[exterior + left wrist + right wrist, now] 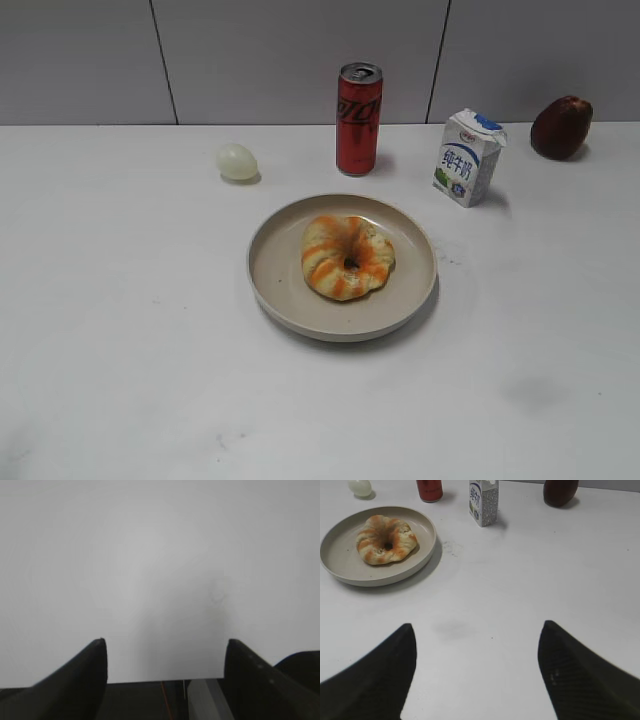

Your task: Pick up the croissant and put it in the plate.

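The croissant [347,257], a pale tan ring with orange-brown stripes, lies inside the beige plate [280,290] at the middle of the table. In the right wrist view the croissant [385,539] and the plate [340,565] are at the upper left. My right gripper [477,632] is open and empty, well back from the plate toward its right. My left gripper [165,642] is open and empty over bare white table near the table's edge. Neither gripper shows in the exterior view.
Behind the plate stand a red can [358,119], a small milk carton [467,157], a dark red fruit [561,127] at the far right and a pale egg [237,161] at the left. A grey wall backs the table.
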`<act>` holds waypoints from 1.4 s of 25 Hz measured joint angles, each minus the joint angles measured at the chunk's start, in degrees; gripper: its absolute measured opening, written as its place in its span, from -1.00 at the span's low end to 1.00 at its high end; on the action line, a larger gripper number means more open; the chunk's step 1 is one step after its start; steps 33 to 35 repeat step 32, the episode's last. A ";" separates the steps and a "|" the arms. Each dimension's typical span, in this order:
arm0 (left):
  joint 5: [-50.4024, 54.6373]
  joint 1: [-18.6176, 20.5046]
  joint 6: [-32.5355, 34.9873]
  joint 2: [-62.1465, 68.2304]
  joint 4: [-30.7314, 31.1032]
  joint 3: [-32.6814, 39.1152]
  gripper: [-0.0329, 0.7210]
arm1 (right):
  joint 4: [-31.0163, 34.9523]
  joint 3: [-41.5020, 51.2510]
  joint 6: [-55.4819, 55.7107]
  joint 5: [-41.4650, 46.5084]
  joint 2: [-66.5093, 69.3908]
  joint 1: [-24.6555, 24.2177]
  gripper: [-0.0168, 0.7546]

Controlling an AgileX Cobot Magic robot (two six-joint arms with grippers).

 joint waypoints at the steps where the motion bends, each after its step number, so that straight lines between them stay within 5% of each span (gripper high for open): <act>1: 0.00 0.00 0.00 -1.77 0.00 0.00 0.55 | 0.00 0.00 0.00 0.00 0.00 0.00 0.53; 22: 0.00 0.00 -0.05 -22.69 0.00 0.08 0.53 | 0.00 0.00 0.00 0.00 0.00 0.00 0.53; 35: 0.00 0.00 -0.05 -23.08 0.00 0.08 0.52 | 0.00 0.00 0.00 0.00 0.00 0.00 0.53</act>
